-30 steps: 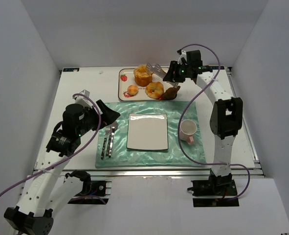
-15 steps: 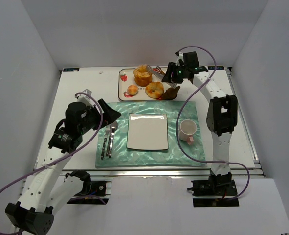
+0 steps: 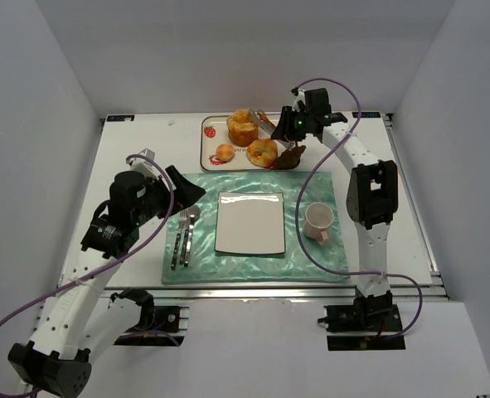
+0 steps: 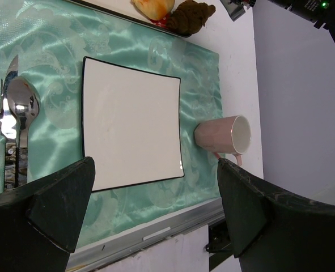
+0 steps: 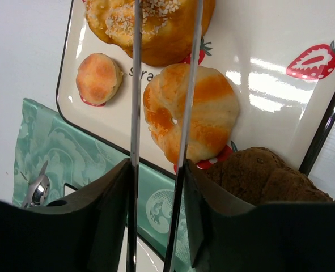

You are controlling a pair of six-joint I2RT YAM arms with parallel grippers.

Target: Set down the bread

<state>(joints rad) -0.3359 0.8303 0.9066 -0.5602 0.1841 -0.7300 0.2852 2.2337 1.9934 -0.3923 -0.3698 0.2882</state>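
The bread [image 3: 243, 126] [image 5: 167, 28], tall, golden and sesame-topped, stands at the back of the strawberry-print tray [image 3: 206, 148] [image 5: 280, 73]. My right gripper [image 3: 288, 126] [image 5: 156, 198] is shut on metal tongs [image 3: 264, 123] [image 5: 135, 113]. The two tong arms reach over the bread's top, one on each side of its middle; whether they touch it is unclear. My left gripper [image 3: 186, 191] [image 4: 156, 215] hangs open and empty above the green mat's left side.
A flatter golden bun [image 3: 263, 152] [image 5: 212, 113], a small round bun [image 3: 225, 152] [image 5: 98, 78] and a dark brown pastry [image 3: 292, 157] [image 5: 263, 175] share the tray. On the green mat [image 3: 311, 257] lie a white square plate [image 3: 250, 222] [image 4: 130, 130], a pink cup [image 3: 318, 220] [image 4: 224, 136], and a fork and spoon [image 3: 182, 236].
My right gripper has moved left with the tongs, bringing their tips over the bread, and the tong arms have come closer together. The left arm has barely shifted.
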